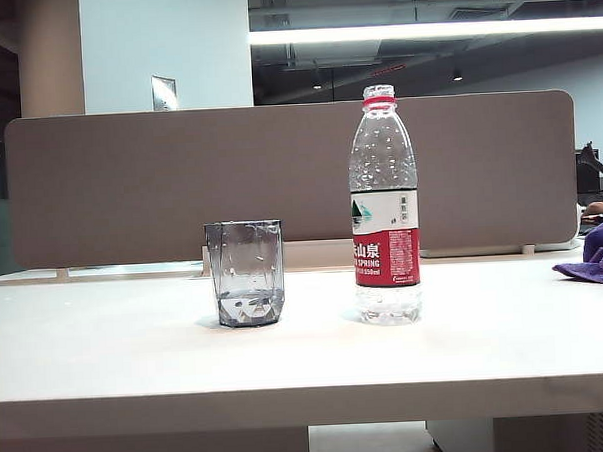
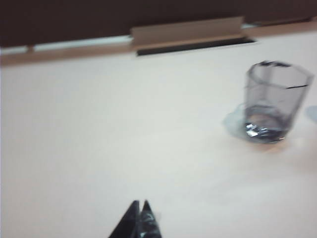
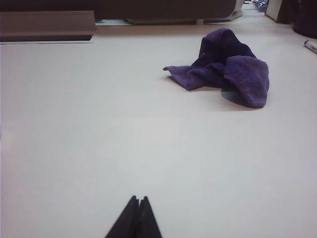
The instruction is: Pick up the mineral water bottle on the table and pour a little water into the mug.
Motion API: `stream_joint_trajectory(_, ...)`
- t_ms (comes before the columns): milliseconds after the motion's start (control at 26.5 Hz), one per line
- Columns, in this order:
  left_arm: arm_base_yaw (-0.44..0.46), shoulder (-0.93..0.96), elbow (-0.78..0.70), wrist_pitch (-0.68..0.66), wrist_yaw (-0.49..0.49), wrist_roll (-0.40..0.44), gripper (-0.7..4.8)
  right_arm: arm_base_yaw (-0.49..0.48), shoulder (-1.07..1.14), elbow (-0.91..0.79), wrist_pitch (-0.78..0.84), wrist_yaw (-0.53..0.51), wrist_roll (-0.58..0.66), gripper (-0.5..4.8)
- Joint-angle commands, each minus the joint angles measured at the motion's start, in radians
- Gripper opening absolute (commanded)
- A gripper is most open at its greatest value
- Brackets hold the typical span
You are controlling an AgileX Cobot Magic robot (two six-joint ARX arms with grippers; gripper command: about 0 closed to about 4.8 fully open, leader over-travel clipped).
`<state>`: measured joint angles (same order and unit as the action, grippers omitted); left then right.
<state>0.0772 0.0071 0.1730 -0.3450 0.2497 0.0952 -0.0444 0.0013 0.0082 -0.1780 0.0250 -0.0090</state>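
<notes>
Nearest the lens in the left wrist view: left gripper point(image 2: 140, 204), dark fingertips pressed together to a point, clamped on nothing, poised over bare table point(image 2: 99, 148). Ahead of those tips and off to one side, well apart: the mug point(image 2: 275, 101), smoky-grey, faceted, upright, a little water pooled in its base. Somewhat blurred throughout. Beyond, along the far edge of the table, a pale raised strip point(image 2: 188, 30) with a dark slot beneath.

Nearest the lens in the right wrist view: right gripper point(image 3: 137, 199), fingertips likewise together, holding nothing, above empty tabletop. Farther ahead and to one side, well apart: a crumpled purple cloth point(image 3: 228, 69) lying on the table. At the far edge past the cloth, a small pen-like object point(image 3: 310, 46), too small to identify.

In the exterior view, neither gripper visible. Standing upright on the table: the mineral water bottle point(image 1: 384, 207), clear, red neck ring, cap off, white-and-red label facing the camera. Beside it, near but not touching: the mug, about half its height. At the right margin, a corner of the purple cloth, well apart from the bottle. Behind everything, a long grey-brown partition panel point(image 1: 130, 183).
</notes>
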Motion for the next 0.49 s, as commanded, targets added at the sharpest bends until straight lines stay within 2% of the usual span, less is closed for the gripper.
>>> stream_joint_trajectory(38, 0.000, 0.000, -0.040, 0.030, -0.072, -0.076, -0.03, 0.001, -0.001, -0.008, 0.014, -0.001, -0.002, -0.06)
stream_joint_trajectory(226, 0.002, 0.000, -0.124, 0.112, -0.192, -0.158, -0.03, 0.001, -0.001, -0.008, 0.014, -0.001, -0.002, -0.06)
stream_joint_trajectory(490, 0.002, 0.000, -0.149, 0.119, -0.204, -0.153, -0.03, 0.001, -0.001, -0.008, 0.014, -0.001, -0.002, -0.06)
